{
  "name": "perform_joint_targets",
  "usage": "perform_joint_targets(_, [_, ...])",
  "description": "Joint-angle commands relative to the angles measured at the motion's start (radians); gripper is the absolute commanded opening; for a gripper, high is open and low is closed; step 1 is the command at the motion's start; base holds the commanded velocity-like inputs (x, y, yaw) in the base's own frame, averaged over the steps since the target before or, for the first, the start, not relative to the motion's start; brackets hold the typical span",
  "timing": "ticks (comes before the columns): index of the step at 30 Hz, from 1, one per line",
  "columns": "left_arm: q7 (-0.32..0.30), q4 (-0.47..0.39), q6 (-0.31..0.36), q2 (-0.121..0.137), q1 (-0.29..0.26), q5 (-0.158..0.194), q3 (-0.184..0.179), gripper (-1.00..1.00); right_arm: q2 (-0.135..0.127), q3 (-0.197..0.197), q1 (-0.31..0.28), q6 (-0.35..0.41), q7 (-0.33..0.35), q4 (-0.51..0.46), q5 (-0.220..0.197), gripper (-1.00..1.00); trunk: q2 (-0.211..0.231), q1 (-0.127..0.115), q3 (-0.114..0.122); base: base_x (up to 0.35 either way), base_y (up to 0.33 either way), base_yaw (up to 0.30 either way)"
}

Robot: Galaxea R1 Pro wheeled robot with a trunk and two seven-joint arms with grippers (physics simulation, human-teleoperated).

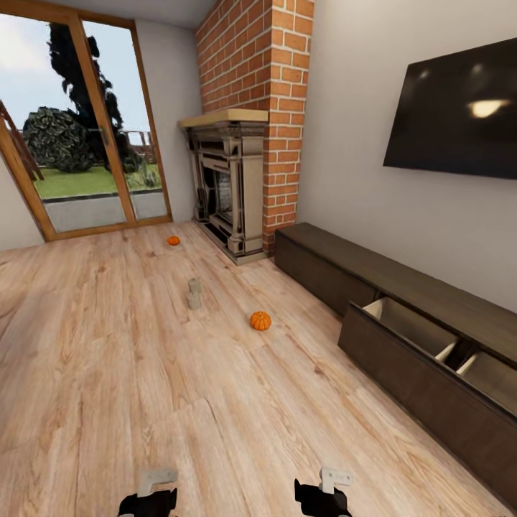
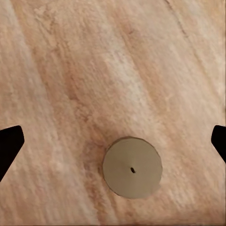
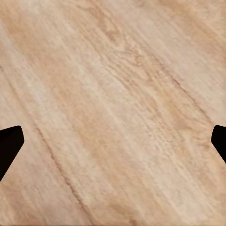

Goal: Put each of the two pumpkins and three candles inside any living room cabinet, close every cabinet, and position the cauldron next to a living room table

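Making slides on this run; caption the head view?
Two pumpkins and candles on the floor; cabinet drawer open.

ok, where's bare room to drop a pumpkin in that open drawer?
Open drawer of the cabinet: both pale compartments either side of the divider look bare. The cabinet's flat top is bare too. On the floor, candles and the nearer pumpkin sit close together.

Count: 2 pumpkins, near (image 1: 261,320) and far (image 1: 173,240); 2 candles standing together (image 1: 194,294); 1 candle (image 2: 132,167); 1 cabinet (image 1: 402,316).
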Motion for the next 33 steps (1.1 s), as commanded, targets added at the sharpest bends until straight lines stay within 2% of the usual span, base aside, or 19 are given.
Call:
perform_joint_targets(1, [0.009,-0.003,0.003,-0.008,-0.001,0.006,-0.015,1.00,0.000,0.009,-0.001,-0.003,-0.003,0.001,-0.008,1.00,-0.008,0.004,-0.004,0.000,0.000,0.000])
perform_joint_targets(4, [0.009,-0.004,0.005,-0.036,-0.001,0.008,-0.048,1.00,-0.003,0.009,-0.001,-0.006,0.003,-0.002,-0.007,1.00,-0.029,0.015,-0.014,0.000,0.000,0.000])
perform_joint_targets(7, [0.009,-0.004,0.005,-0.043,-0.001,0.009,-0.063,1.00,-0.004,0.008,-0.002,-0.005,0.023,-0.024,-0.008,1.00,-0.050,0.027,-0.023,0.000,0.000,0.000])
perform_joint_targets(9, [0.009,-0.004,0.006,-0.045,-0.001,0.010,-0.068,1.00,-0.004,0.004,-0.002,0.016,0.056,-0.096,-0.010,1.00,-0.064,0.034,-0.029,0.000,0.000,0.000])
perform_joint_targets(11, [0.009,-0.004,0.006,-0.046,-0.001,0.011,-0.070,1.00,-0.004,0.002,-0.001,0.096,0.071,-0.207,-0.022,1.00,-0.078,0.042,-0.035,0.000,0.000,0.000])
perform_joint_targets(14, [0.009,-0.004,0.006,-0.046,-0.001,0.014,-0.072,1.00,-0.004,0.001,0.004,0.293,0.078,-0.418,-0.051,1.00,-0.099,0.054,-0.045,0.000,0.000,0.000])
perform_joint_targets(17, [0.009,-0.004,0.006,-0.045,-0.001,0.017,-0.067,1.00,-0.004,0.000,0.018,0.420,0.082,-0.573,-0.062,1.00,-0.120,0.065,-0.054,0.000,0.000,0.000])
perform_joint_targets(18, [0.009,-0.004,0.006,-0.045,-0.001,0.017,-0.067,1.00,-0.004,0.000,0.023,0.434,0.083,-0.596,-0.063,1.00,-0.127,0.069,-0.057,0.000,0.000,0.000])
perform_joint_targets(22, [0.009,-0.004,0.006,-0.044,-0.001,0.018,-0.063,1.00,-0.005,0.000,0.088,0.471,0.090,-0.724,-0.066,1.00,-0.155,0.084,-0.070,0.000,0.000,0.000])
perform_joint_targets(25, [0.009,-0.004,0.006,-0.043,-0.001,0.019,-0.062,1.00,-0.010,0.000,0.166,0.485,0.097,-0.860,-0.067,1.00,-0.176,0.096,-0.079,0.000,0.000,0.000])
perform_joint_targets(27, [0.009,-0.004,0.006,-0.040,-0.001,0.020,-0.061,1.00,-0.016,0.000,0.265,0.502,0.118,-1.018,-0.065,1.00,-0.190,0.103,-0.086,0.000,0.000,0.000])
perform_joint_targets(28, [0.009,-0.004,0.006,-0.040,-0.001,0.020,-0.060,1.00,-0.017,0.001,0.296,0.505,0.127,-1.055,-0.064,1.00,-0.197,0.107,-0.089,0.000,0.000,0.000])
perform_joint_targets(30, [0.009,-0.004,0.006,-0.039,-0.001,0.020,-0.061,1.00,-0.018,0.002,0.331,0.504,0.138,-1.080,-0.063,1.00,-0.211,0.115,-0.095,0.000,0.000,0.000])
perform_joint_targets(33, [0.009,-0.004,0.006,-0.037,-0.001,0.020,-0.060,1.00,-0.018,0.003,0.348,0.499,0.144,-1.056,-0.064,1.00,-0.232,0.126,-0.104,0.000,0.000,0.000])
